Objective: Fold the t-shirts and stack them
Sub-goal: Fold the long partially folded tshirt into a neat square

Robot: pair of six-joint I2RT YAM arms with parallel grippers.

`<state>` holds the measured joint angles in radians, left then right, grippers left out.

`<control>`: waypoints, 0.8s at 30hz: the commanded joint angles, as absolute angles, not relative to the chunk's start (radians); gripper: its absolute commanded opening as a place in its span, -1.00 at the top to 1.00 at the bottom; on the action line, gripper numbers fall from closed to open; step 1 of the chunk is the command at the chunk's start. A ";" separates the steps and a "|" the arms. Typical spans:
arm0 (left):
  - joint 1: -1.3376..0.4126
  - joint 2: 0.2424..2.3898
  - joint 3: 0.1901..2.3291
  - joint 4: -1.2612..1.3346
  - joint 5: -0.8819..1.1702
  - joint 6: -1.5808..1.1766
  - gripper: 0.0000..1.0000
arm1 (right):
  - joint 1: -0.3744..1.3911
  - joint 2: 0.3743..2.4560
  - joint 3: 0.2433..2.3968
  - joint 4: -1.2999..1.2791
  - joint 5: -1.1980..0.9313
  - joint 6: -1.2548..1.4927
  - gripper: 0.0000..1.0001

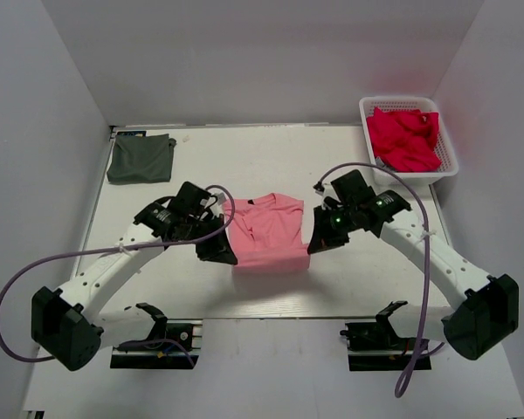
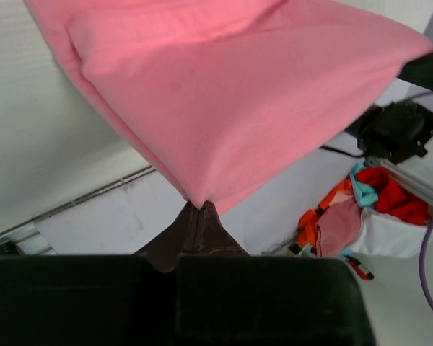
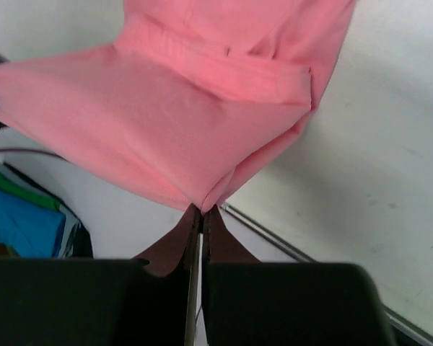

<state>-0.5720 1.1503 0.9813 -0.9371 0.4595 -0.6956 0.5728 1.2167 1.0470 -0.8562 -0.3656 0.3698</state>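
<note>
The salmon-pink t-shirt [image 1: 268, 231] is partly folded and held above the table's middle. My left gripper [image 1: 224, 253] is shut on its near left corner, which shows in the left wrist view [image 2: 224, 101] at the closed fingertips [image 2: 200, 207]. My right gripper [image 1: 316, 245] is shut on its near right corner, seen in the right wrist view [image 3: 195, 108] at the fingertips [image 3: 203, 210]. The cloth's near edge hangs stretched between the two grippers. The dark grey t-shirt [image 1: 141, 159] lies as a folded square at the table's far left corner.
A white basket [image 1: 410, 105] with red cloth [image 1: 406, 138] stands at the far right corner. White walls close in the table on three sides. A bin of coloured clothes [image 2: 361, 209] sits beyond the table's near edge.
</note>
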 commanded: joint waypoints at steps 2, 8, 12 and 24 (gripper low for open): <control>-0.561 1.213 1.099 -0.971 0.324 -0.667 1.00 | 0.549 1.270 1.173 -0.801 -0.244 0.367 1.00; -0.551 1.275 1.210 -0.956 0.184 -0.680 1.00 | 0.508 1.342 1.249 -0.756 -0.229 0.371 1.00; -0.541 1.308 1.258 -0.928 0.109 -0.689 1.00 | 0.489 1.397 1.313 -0.736 -0.251 0.371 1.00; -0.474 1.434 1.305 -0.810 0.017 -0.713 1.00 | 0.437 1.554 1.396 -0.641 -0.293 0.379 1.00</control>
<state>-0.5026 1.4025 1.2793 -0.8684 0.0589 -0.7113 0.4572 1.5291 1.3563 -0.6891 -0.2878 0.3813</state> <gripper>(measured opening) 0.018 0.022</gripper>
